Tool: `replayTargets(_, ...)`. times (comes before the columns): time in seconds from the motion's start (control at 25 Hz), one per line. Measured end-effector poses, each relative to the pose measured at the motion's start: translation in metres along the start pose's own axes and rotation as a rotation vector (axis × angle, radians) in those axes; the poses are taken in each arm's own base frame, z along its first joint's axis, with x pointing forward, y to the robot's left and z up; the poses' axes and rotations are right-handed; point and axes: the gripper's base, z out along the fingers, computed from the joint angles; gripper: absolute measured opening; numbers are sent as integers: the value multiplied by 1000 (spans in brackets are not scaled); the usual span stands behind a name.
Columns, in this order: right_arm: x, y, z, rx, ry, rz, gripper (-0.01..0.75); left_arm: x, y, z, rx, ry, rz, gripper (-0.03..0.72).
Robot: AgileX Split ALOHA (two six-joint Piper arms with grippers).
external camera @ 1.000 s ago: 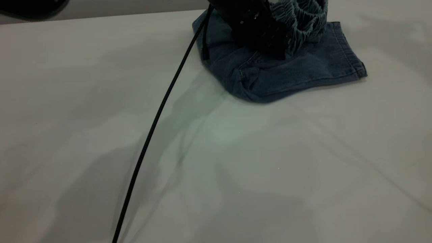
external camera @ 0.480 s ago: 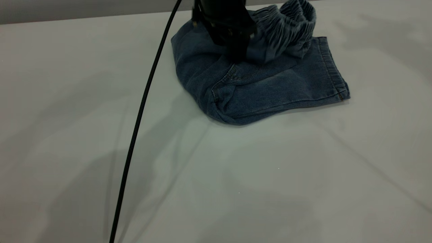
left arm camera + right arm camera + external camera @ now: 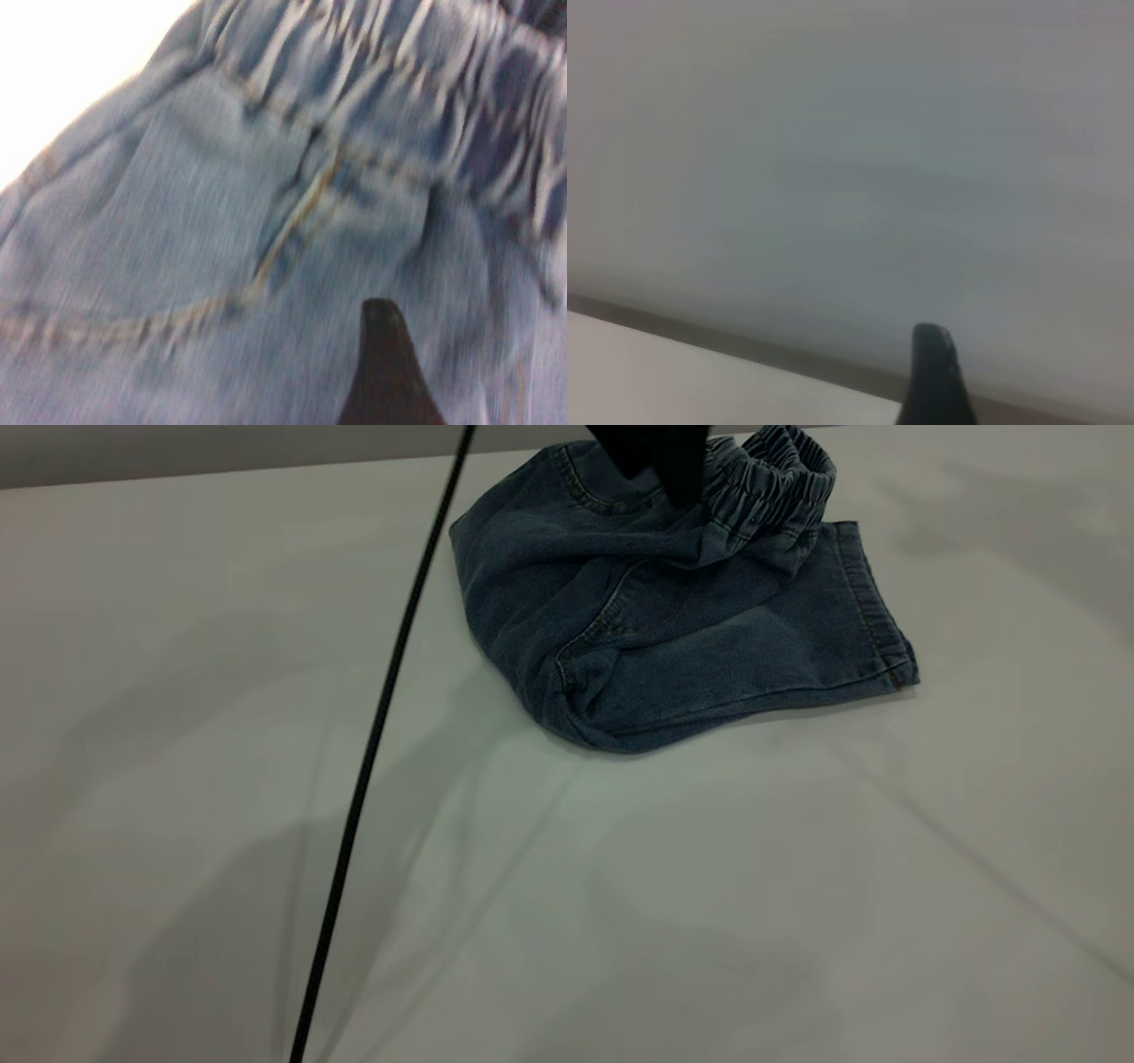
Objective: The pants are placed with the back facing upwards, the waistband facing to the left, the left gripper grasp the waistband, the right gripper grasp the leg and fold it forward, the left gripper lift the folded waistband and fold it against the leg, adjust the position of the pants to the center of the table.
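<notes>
The denim pants (image 3: 673,620) lie folded in a rumpled bundle on the white table (image 3: 620,886), toward its far edge and somewhat right of the middle in the exterior view. The elastic waistband (image 3: 780,478) is doubled over on top of the bundle at the far right, its gathered ruching standing up in a loose hump rather than lying flat. Below it the hemmed leg end (image 3: 873,615) points right, and a stitched back pocket (image 3: 602,633) shows on the near fold.

The left gripper (image 3: 660,456) hangs just above the waistband at the top edge of the exterior view, a dark shape with its tip close to or touching the cloth; which of the 2, I cannot tell. Its wrist view shows 1 dark fingertip (image 3: 385,354) over blurred denim, with pocket stitching and the gathered waistband (image 3: 425,80) beyond. Whether this claw is open or pinching cloth cannot be told from these views. A black cable (image 3: 381,726) runs from the top of the exterior view down across the table to the near edge.

The right gripper shows only in its own wrist view, as 1 dark fingertip (image 3: 932,372) against a plain pale surface, away from the pants; its claw state cannot be told either.
</notes>
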Motion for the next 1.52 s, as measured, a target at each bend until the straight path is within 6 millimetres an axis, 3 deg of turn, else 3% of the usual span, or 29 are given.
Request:
replayTargets(0.2, 0, 1, 0, -7, -2, 3, 425, -5, 4, 28, -11, -128, -35, 435)
replayTargets(0.4, 0, 1, 0, -9, -2, 4, 425, 9, 7, 68, -10, -96, -49, 435)
replayTargets(0.6, 0, 1, 0, -8, -2, 4, 425, 22, 7, 77, 5, 14, -32, 435)
replayTargets(0.88, 0, 1, 0, -7, -1, 4, 425, 32, 18, 58, -108, 217, 40, 435)
replayTargets(1.04, 0, 1, 0, -9, -2, 4, 425, 21, 26, 40, -205, 174, 27, 435)
replayTargets(1.24, 0, 1, 0, -9, -2, 4, 425, 12, 21, 27, -167, 116, -14, 435)
replayTargets(1.36, -3, 3, -6, -6, -13, 0, 425, 3, 17, 6, -157, 64, -78, 435)
replayTargets(1.52, -14, 12, -31, -1, -59, -16, 425, -10, 16, -32, -200, -6, -131, 435)
